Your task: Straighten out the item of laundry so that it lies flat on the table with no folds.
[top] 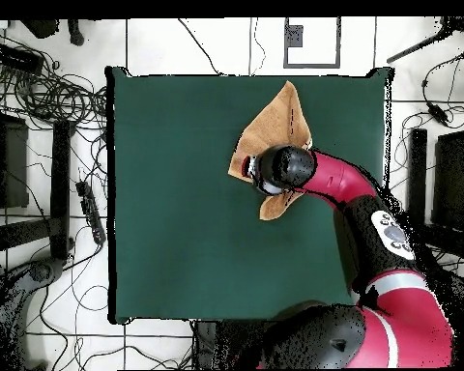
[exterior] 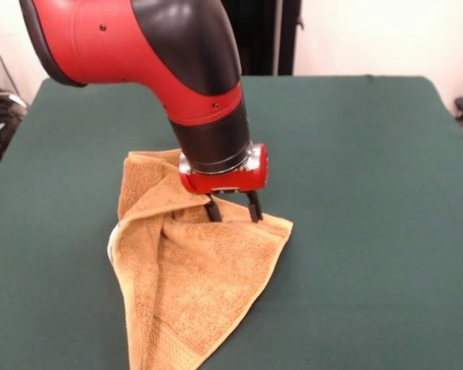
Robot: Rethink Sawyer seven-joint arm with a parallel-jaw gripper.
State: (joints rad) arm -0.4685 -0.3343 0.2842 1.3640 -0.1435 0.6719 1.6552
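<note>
The orange-tan towel (exterior: 204, 285) lies crumpled on the green table (exterior: 370, 193), folded over itself into a rough triangle with a woven band near its front tip. A thick fold runs up its left side. My gripper (exterior: 234, 213) points straight down over the towel's far edge. Its two black fingers (exterior: 214, 210) stand apart, with their tips at the cloth. In the overhead view the towel (top: 275, 121) sits near the table's (top: 178, 193) top right, and my wrist (top: 284, 169) covers its lower part and hides the gripper. The tag shows at the towel's left edge in the front view.
Bare green cloth spreads wide to the left and right of the towel in the front view. In the overhead view, cables and black stands (top: 62, 164) lie on the floor beyond the table's left edge.
</note>
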